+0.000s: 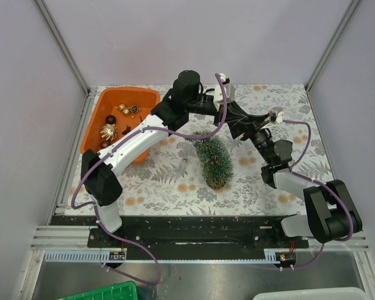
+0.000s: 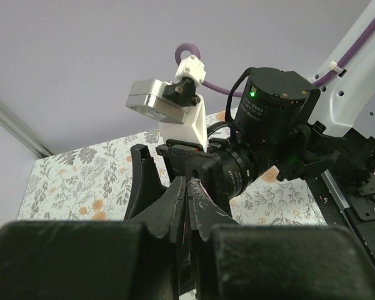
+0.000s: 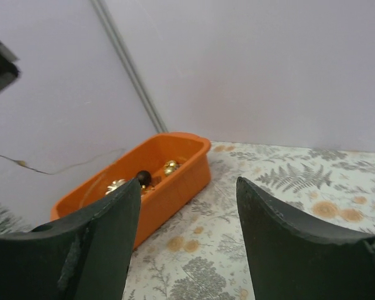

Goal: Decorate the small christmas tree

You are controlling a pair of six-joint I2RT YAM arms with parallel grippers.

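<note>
1. While the small christmas tree [image 1: 214, 164] sat mid-tabletop [image 1: 175, 178], near the orange tray [image 1: 112, 103], no ornament could be made out on it, so decorating looked barely begun. Whether it stood or lay I could not tell.
2. Just beyond the tree, the left fingers [image 2: 180, 206] were pressed together; whether they pinched anything thin could not be told.
3. The right fingers [image 3: 250, 206] stood wide apart and empty, facing the tray's ornaments [image 3: 170, 166].
4. Next, by my judgement, an ornament had to be carried to the bristles and set lightly, so that the tree did not shift.
</note>
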